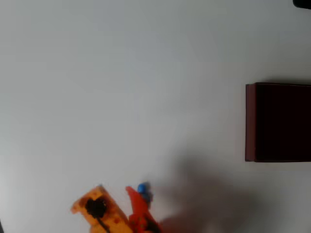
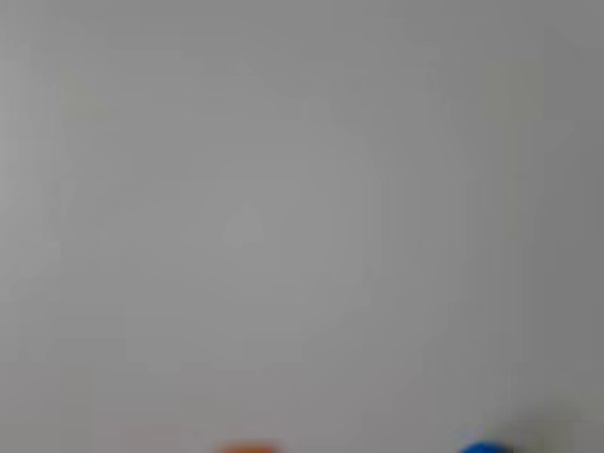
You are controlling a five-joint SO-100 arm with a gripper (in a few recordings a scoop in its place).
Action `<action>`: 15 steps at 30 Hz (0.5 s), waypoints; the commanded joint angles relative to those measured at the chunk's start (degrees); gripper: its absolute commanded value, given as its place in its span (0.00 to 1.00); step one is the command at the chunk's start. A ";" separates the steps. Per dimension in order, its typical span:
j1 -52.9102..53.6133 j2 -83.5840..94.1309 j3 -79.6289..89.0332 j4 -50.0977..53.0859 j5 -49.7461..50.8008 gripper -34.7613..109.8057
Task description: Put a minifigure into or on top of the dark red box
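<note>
The minifigure (image 1: 144, 189), tiny with a bright blue top and a dark body, is near the bottom edge of the overhead view. It shows right beside the tip of my orange gripper (image 1: 135, 198), on that finger's right side. Only one red-orange finger (image 1: 138, 208) shows clearly, so I cannot tell how the jaws stand or whether they hold the figure. The blurred wrist view has a blue blob, the minifigure (image 2: 483, 445), at the bottom right and an orange fingertip (image 2: 247, 447) at the bottom centre. The dark red box (image 1: 250, 121) stands far away at the right edge, its interior almost black.
The white table (image 1: 121, 87) stretches bare between the gripper and the box. The arm's orange wrist body with a black motor (image 1: 95, 206) sits left of the finger. A soft shadow lies on the table right of the gripper.
</note>
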 commanded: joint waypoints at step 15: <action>10.72 -32.96 -8.17 -3.52 15.12 0.40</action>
